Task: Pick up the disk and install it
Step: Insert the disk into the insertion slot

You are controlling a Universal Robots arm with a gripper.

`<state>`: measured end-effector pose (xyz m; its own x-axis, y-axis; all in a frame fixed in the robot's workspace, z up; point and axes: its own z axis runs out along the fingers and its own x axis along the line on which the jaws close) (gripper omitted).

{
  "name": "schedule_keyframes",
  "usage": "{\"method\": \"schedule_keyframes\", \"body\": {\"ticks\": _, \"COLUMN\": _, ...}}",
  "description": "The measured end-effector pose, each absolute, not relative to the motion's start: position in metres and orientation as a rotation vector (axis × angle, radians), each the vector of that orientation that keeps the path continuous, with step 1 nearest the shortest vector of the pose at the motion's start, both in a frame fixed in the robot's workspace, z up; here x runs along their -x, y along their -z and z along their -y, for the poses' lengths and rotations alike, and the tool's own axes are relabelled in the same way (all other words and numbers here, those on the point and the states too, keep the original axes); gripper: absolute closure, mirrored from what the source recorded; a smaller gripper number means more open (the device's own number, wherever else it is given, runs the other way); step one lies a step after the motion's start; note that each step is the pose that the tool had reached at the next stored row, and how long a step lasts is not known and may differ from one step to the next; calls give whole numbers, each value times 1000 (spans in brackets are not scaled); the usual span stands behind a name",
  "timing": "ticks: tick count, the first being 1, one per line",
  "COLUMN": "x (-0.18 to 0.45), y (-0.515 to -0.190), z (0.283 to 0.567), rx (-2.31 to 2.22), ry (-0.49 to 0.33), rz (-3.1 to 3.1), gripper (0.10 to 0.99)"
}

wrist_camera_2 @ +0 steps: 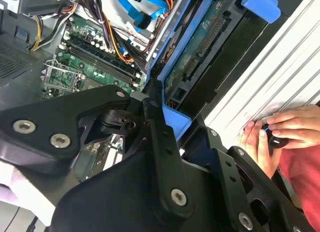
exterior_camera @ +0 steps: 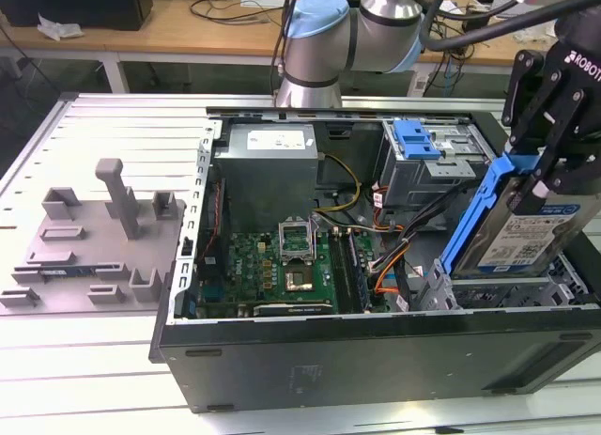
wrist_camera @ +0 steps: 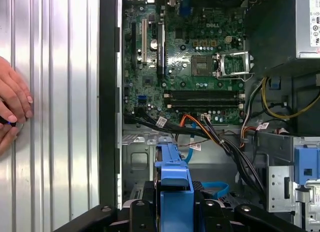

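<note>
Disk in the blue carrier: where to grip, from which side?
Probably the blue carrier at its upper end, coming from above, as the end effector holds it. The disk stands on edge, tilted, over the drive cage; that leaves its lower end and labelled face free.

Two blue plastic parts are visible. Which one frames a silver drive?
The one held by the gripper, at the exterior view's right: the disk. The blue latch on the drive cage is bare.

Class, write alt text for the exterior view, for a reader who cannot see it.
The pincer holds the disk, tilted, over the open computer case at the exterior view's right. The green motherboard lies exposed inside the case.
</note>
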<state>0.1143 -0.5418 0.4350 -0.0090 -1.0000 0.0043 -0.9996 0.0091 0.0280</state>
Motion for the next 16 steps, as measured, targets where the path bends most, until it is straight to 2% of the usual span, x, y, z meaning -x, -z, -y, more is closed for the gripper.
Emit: {"method": "schedule_keyframes", "body": {"ticks": 16, "x": -114, "y": -396, "z": 542, "rx": -2195, "ry": 27, "rz": 2215, "gripper": 710}}
